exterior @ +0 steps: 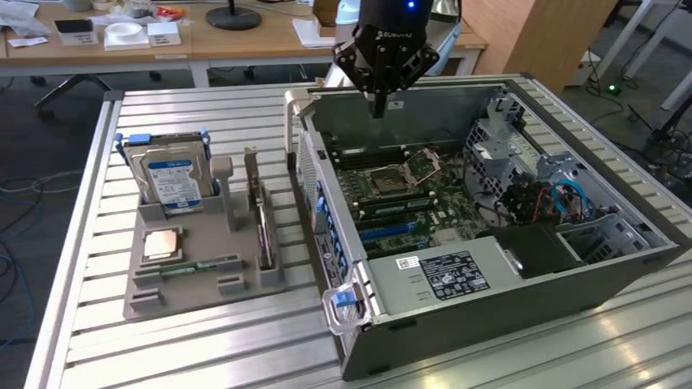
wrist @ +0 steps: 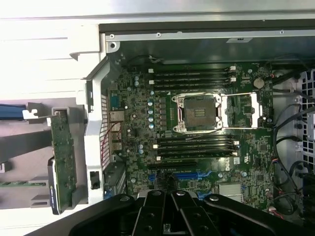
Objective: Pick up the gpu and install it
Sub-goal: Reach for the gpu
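The gpu (exterior: 262, 223) stands on edge in a slot of the grey parts holder (exterior: 232, 279), on the exterior view's left of the open computer case (exterior: 487, 267). In the wrist view the gpu (wrist: 63, 157) is a thin card just outside the case wall. My gripper (exterior: 378, 109) hangs above the far end of the case, over the motherboard (exterior: 400, 203), well away from the gpu. Its fingers are shut together with nothing between them. The wrist view has the gripper (wrist: 165, 199) over the board's blue expansion slots (wrist: 189, 174).
A silver hard drive (exterior: 173, 174), a processor (exterior: 162, 243) and a green memory stick (exterior: 200, 266) sit in the same holder. Cables and a drive cage (exterior: 540, 194) fill the case's right side. Desks with clutter stand behind the slatted table (exterior: 162, 348).
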Motion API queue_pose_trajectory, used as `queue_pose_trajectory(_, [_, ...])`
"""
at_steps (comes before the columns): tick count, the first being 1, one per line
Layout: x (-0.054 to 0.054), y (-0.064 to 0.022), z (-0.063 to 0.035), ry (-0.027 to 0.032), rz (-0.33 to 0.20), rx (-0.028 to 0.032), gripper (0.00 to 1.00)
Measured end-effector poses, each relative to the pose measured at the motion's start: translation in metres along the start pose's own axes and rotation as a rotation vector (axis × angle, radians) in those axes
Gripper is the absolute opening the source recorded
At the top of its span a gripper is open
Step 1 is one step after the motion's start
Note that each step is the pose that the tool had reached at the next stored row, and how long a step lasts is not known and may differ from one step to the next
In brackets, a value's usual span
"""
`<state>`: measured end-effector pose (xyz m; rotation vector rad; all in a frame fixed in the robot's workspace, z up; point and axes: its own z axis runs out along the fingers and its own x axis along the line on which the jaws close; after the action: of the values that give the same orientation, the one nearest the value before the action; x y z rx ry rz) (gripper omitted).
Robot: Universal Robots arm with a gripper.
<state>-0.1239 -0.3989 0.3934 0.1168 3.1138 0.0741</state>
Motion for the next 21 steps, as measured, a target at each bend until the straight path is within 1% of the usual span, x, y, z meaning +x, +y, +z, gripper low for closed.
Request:
queue_pose_trajectory(7, [0.01,-0.0007,-0.0002,0.0006,0.0,-0.0095,0.11])
queue_pose_trajectory(11, [0.015,-0.0011,-0.0003,0.0008,0.0,-0.0128,0.11])
queue_pose_trajectory(17, [0.023,-0.0017,-0.0005,0.0005,0.001,-0.0139,0.11])
queue_pose_trajectory(21, [0.026,-0.0019,-0.0006,0.0005,0.0,-0.0139,0.11])
